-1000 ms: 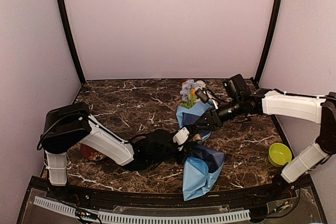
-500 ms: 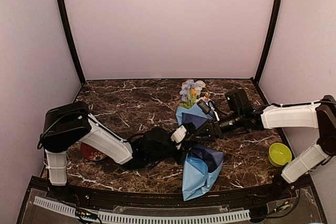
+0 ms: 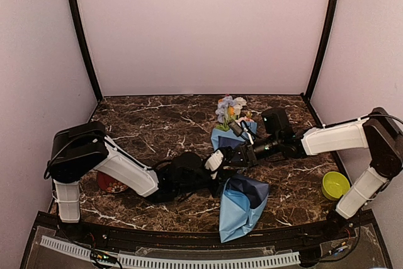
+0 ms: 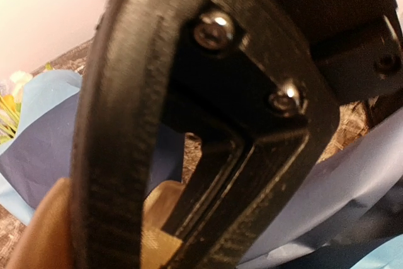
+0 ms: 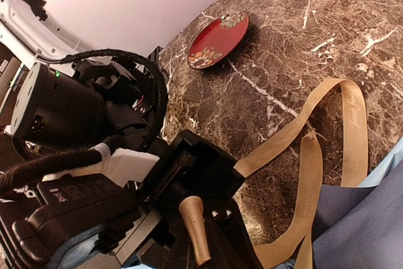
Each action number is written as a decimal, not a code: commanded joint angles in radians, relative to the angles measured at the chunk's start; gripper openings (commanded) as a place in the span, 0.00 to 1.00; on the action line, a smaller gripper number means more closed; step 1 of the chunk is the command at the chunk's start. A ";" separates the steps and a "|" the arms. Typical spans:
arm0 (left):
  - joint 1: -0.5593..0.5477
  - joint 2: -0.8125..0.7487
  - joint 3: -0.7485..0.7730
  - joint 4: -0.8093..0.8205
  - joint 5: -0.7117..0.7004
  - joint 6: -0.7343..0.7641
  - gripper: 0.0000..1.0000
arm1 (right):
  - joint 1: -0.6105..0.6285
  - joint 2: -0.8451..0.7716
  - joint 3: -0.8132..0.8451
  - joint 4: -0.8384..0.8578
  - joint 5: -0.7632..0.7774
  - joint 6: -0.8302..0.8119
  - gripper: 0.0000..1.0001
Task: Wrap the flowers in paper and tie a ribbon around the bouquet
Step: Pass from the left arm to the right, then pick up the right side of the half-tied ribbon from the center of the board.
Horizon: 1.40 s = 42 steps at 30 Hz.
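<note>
So the bouquet (image 3: 238,177) lies mid-table, heads pointing away from me. The flowers (image 3: 230,106) poke out the far end and the paper (image 3: 236,209) flares wide at the near end. I'd call the wrapping basically done. The tying isn't: the ribbon (image 5: 312,181) sprawls in a loose loop on the table (image 5: 302,48) next to the paper, though it does go around the cone, and there's no knot.

My left claw (image 3: 220,163) is clamped on one strand of ribbon at the cone's waist. My right claw (image 3: 232,157) is clenched too, right up against the left one. I honestly can't tell if it's caught any ribbon.

Material-wise, the paper is thin and creasy, light blue outside and navy inside. The ribbon is a flat tan strip with a satin sheen. The table is dark veined marble, with a red dish (image 5: 217,41) off to my left.
</note>
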 commanded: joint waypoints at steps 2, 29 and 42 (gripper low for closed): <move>0.014 -0.119 -0.021 -0.070 0.065 -0.023 0.39 | 0.007 -0.027 0.015 0.027 0.016 0.008 0.00; 0.334 -0.147 0.155 -0.952 -0.043 -0.168 0.69 | 0.002 -0.011 0.039 -0.017 0.099 0.014 0.00; 0.338 -0.125 0.147 -1.011 -0.021 -0.180 0.11 | 0.003 -0.015 0.049 -0.031 0.101 0.008 0.00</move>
